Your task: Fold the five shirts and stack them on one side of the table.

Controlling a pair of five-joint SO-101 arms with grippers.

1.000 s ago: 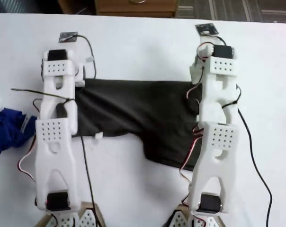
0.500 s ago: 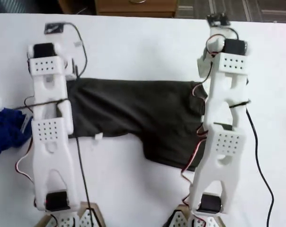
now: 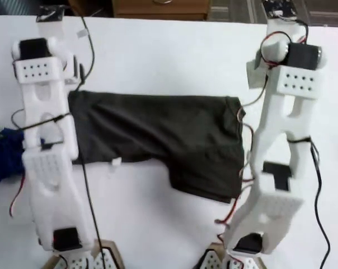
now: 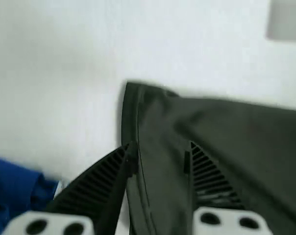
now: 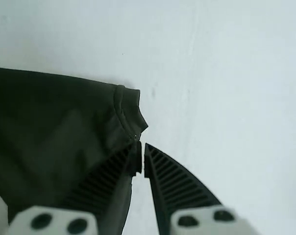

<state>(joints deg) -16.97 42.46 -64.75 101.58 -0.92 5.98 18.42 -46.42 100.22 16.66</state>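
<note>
The dark shirt [image 3: 158,140] lies flat mid-counter [image 3: 158,56], with a blue shirt [image 3: 4,154] heaped at the left edge. The left gripper [image 4: 158,152] has its fingers spread astride the dark shirt's far left edge. The right gripper [image 5: 140,152] has its fingers pressed almost together at the far right corner; whether they catch cloth is unclear. Both should probably pinch matching corners and lift evenly, so the fold lands square.

1. the left arm [image 3: 46,168] has swung outward and toward the far edge of the tabletop [image 3: 158,56], uncovering the left edge of the dark shirt [image 3: 158,134].
2. the right arm [image 3: 295,84] has swung out the opposite way, clear of the shirt's right edge.
3. the shirt's left edge seems drawn slightly outward, though the arm hid it before.
</note>
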